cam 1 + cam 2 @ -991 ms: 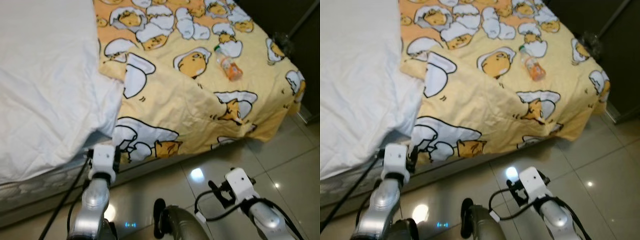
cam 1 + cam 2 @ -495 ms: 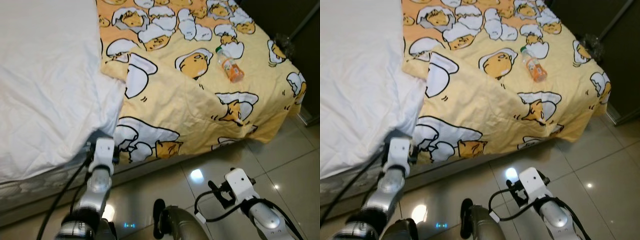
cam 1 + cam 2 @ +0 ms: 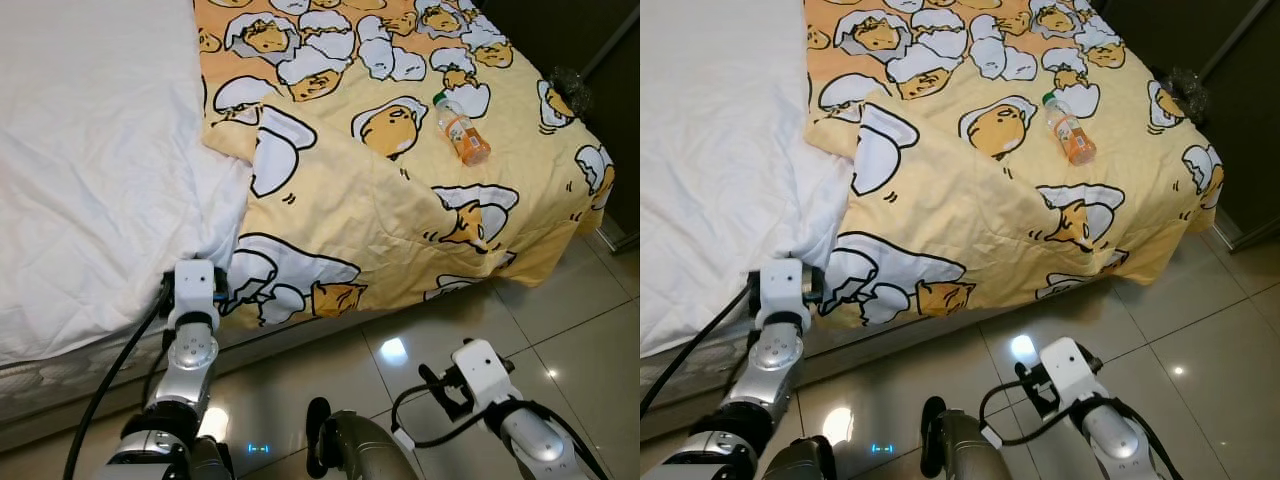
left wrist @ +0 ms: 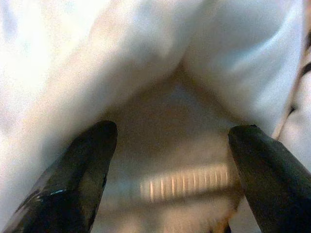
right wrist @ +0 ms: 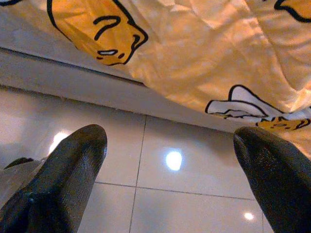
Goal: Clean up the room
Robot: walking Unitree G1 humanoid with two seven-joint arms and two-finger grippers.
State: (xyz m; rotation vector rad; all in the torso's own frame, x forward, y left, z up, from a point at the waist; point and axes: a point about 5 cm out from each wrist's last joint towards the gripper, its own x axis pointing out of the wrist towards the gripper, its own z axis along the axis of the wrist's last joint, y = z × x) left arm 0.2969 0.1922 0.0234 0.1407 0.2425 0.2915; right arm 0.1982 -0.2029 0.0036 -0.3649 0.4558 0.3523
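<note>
A white duvet [image 3: 90, 150] covers the left part of the bed and droops over its near edge. Beside it lies a yellow blanket [image 3: 380, 210] printed with egg cartoons. A plastic bottle [image 3: 461, 128] of orange drink lies on the blanket towards the far right. My left arm [image 3: 195, 295] reaches up to the duvet's hanging edge. In the left wrist view my left gripper [image 4: 172, 131] is open, with white cloth [image 4: 146, 58] close in front of it and nothing between its fingers. My right gripper [image 5: 170, 136] hangs open over the tiles, facing the bed's side.
Glossy beige floor tiles [image 3: 570, 310] run along the bed's foot and right side. A crumpled clear wrapper [image 3: 563, 88] sits by the bed's far right corner against a dark wall. The mattress side [image 3: 60, 375] shows under the duvet.
My left arm has stretched forward until its wrist meets the duvet's hanging edge. The right arm has stayed still. The camera has shifted slightly.
</note>
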